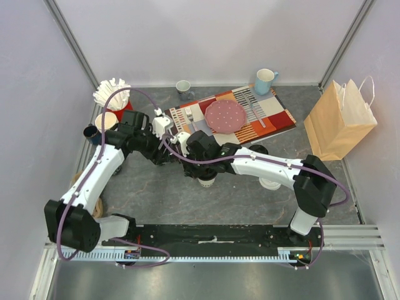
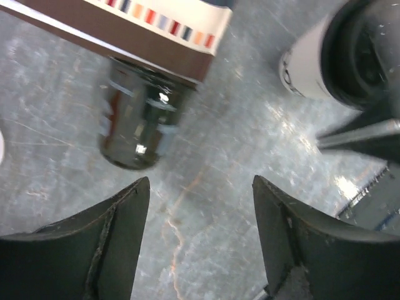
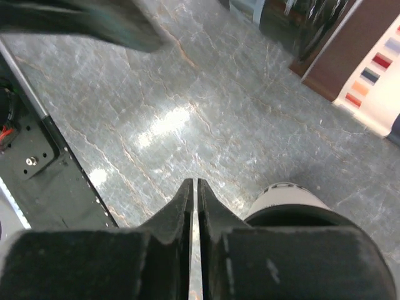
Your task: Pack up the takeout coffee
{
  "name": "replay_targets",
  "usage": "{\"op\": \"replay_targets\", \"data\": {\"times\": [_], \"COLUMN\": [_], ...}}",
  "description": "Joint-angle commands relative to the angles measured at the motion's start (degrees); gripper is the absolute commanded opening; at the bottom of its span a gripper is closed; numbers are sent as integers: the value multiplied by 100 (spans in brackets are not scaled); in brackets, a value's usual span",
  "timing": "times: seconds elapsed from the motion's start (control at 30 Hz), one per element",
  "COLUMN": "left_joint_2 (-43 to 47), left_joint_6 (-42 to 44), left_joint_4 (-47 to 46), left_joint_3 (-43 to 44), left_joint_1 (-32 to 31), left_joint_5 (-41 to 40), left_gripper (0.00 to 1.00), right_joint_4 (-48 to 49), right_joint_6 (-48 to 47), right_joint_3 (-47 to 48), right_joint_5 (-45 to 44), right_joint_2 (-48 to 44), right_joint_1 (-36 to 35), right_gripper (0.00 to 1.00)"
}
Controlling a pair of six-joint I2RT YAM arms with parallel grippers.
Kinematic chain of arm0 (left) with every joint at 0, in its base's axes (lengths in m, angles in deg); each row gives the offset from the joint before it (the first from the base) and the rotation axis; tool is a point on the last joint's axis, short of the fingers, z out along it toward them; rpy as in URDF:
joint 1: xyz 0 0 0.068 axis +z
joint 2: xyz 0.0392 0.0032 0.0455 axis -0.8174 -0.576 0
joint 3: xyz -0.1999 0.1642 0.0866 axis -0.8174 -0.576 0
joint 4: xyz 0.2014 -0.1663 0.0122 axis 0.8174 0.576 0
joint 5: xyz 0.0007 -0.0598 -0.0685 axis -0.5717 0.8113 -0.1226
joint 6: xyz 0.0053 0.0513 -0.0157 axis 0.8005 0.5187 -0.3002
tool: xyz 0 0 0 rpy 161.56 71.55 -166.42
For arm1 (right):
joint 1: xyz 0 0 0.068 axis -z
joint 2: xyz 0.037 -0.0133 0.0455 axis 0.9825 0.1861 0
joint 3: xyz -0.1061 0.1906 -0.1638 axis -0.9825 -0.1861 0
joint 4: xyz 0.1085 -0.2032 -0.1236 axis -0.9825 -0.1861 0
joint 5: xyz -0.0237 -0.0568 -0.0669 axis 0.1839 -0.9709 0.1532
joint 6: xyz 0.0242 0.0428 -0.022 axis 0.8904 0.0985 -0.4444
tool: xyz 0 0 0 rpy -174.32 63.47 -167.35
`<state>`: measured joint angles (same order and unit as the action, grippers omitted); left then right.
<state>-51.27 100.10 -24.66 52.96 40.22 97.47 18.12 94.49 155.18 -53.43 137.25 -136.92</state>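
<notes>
Worktop [image 1: 162, 187]: grey marbled stone; both arms reaching in over the middle.
Left claw [image 2: 200, 184]: released, fingers spread wide, nothing between them; hovering over bare stone.
Right claw [image 3: 194, 190]: clenched, fingertips pressed to a hairline slit, gripping nothing.
Cream-white cup [image 3: 284, 199]: upright on the worktop, black lid on. Just beside the right claw and outside its fingers; contact not determinable. In the top view, directly under the right wrist, in front of the placemat.
White-lidded cup [image 1: 270, 184]: only an arc of white lid visible under the right forearm; body hidden. On the worktop, well apart from the bag.
Paper bag [image 1: 340, 119]: tan, handled, standing at the right rear against the wall; both cups outside it.
Dark glossy vessel [image 2: 139, 122]: ahead of the left claw, partly covered by a brown-and-cream patterned edge [image 2: 156, 37]; kind not determinable.
Placemat [image 1: 281, 119]: striped red and orange, at the rear centre; carrying a pink plate [image 1: 225, 116].
Blue mug [image 1: 264, 80]: at the placemat's far edge.
Grey mug [image 1: 183, 87]: rear, left of the placemat.
</notes>
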Motion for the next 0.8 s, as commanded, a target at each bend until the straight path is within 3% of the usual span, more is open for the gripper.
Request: {"op": "replay_targets", "data": {"times": [0.0, 0.17, 0.27, 0.47, 0.6, 0.77], "left_joint_2": [-622, -1711, -1932, -1731, -1756, -1669], "left_joint_6": [-365, -66, 198, 541, 454, 277], "left_joint_4": [-793, -855, -1021, -1092, -1057, -934], "left_joint_3": [443, 840, 700, 261, 23, -4], "left_joint_1": [-24, -33, -33, -16, 46, 344], "left_joint_5": [-645, -601, -732, -451, -416, -65], "left_gripper": [82, 89, 91, 91, 82, 80], "right_joint_4": [652, 810, 880, 1029, 1284, 1294], "right_joint_6": [-193, -149, -105, 114, 360, 545], "right_joint_3": [363, 354, 389, 346, 389, 679], "right_joint_5": [114, 52, 44, 201, 544, 529], "right_joint_2": [-695, -950, -1065, -934, -487, 129], "right_joint_1": [-80, 78, 192, 526, 570, 500], "right_gripper": [26, 58, 65, 72, 72, 68]}}
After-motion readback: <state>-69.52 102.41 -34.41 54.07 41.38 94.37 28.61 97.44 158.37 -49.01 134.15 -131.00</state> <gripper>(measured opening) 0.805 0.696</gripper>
